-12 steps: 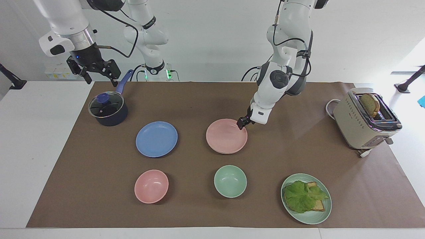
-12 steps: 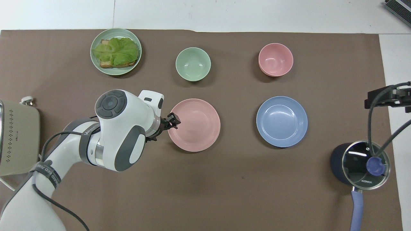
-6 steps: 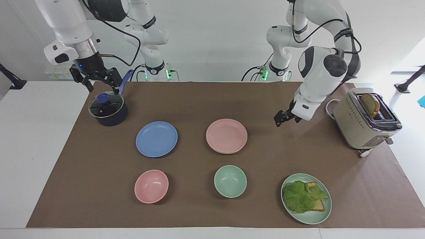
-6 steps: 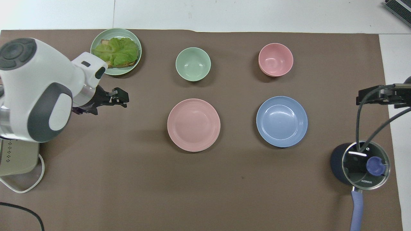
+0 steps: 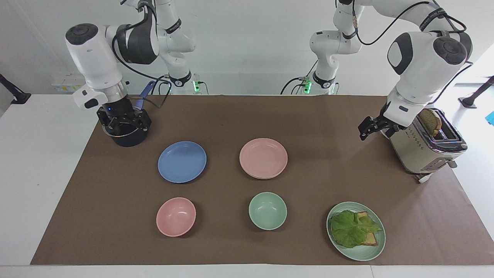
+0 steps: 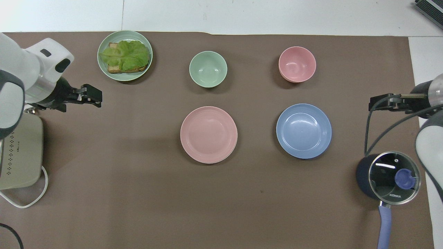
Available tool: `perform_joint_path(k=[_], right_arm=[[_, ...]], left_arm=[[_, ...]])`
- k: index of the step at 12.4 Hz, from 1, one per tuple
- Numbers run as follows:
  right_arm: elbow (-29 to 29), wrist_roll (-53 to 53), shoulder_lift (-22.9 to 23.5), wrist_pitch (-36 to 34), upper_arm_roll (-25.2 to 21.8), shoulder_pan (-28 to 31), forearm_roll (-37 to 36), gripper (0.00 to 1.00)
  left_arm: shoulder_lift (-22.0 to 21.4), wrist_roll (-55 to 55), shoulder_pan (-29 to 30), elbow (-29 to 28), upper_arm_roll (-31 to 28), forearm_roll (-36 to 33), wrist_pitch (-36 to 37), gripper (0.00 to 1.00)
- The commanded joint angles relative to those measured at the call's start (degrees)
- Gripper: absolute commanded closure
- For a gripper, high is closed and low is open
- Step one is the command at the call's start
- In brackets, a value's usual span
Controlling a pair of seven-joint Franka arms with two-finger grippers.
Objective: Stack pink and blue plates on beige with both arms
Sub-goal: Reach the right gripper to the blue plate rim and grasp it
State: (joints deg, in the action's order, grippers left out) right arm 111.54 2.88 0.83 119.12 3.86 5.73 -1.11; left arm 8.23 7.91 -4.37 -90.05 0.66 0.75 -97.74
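Observation:
The pink plate [image 5: 263, 158] [image 6: 209, 134] lies at the middle of the brown mat. A thin second rim shows under its edge, so it rests on another plate; the beige plate is otherwise hidden. The blue plate [image 5: 182, 161] [image 6: 304, 131] lies alone beside it, toward the right arm's end. My left gripper [image 5: 364, 132] [image 6: 98, 98] hangs open and empty in the air beside the toaster, well apart from both plates. My right gripper [image 5: 123, 125] [image 6: 377, 103] hangs open and empty by the dark pot, apart from the blue plate.
A lidded dark pot [image 5: 127, 139] [image 6: 387, 176] stands at the right arm's end, a beige toaster [image 5: 420, 146] [image 6: 19, 152] with bread at the left arm's end. Farther from the robots sit a pink bowl [image 5: 176, 216], a green bowl [image 5: 268, 211] and a green plate [image 5: 361, 255] with a lettuce sandwich.
My left gripper let go of the pink plate's rim and swung away to the toaster. My right gripper came down from above the mat's corner to the pot. The plates stayed put.

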Motion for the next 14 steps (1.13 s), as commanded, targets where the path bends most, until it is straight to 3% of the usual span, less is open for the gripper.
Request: perform_joint_path(k=[1,3,6,9,10,14], right_arm=[[6.39,-3.49,3.47,11.62,0.27,0.86,1.63,0.0],[6.67,-4.11,7.5,16.29,0.45,0.69,3.03,0.0],[10.61,-11.19,10.51,23.67,0.36,0.51,11.62,0.0],[11.85,-17.55,12.8,25.28,0.36,0.78,16.22,0.0],[11.86,-17.55,12.8,25.02,0.36,0.69,16.48,0.08],[11.68,-17.64,12.71,24.4,0.45,0.69,16.57,0.85]], left_arm=[[-1.54,-5.16,0.42,4.26,0.22,-1.46,5.7,0.0],[-4.87,-7.56,1.55,4.01,0.22,-1.11,5.99,0.0],[-5.59,-8.01,1.65,3.57,0.13,-0.75,5.64,0.0],[-5.68,-7.74,1.56,3.57,0.3,-0.75,6.16,0.0],[-5.68,-7.74,1.65,3.57,0.22,-0.75,6.16,0.0],[-5.68,-7.74,1.65,3.57,0.21,-0.75,6.16,0.0]])
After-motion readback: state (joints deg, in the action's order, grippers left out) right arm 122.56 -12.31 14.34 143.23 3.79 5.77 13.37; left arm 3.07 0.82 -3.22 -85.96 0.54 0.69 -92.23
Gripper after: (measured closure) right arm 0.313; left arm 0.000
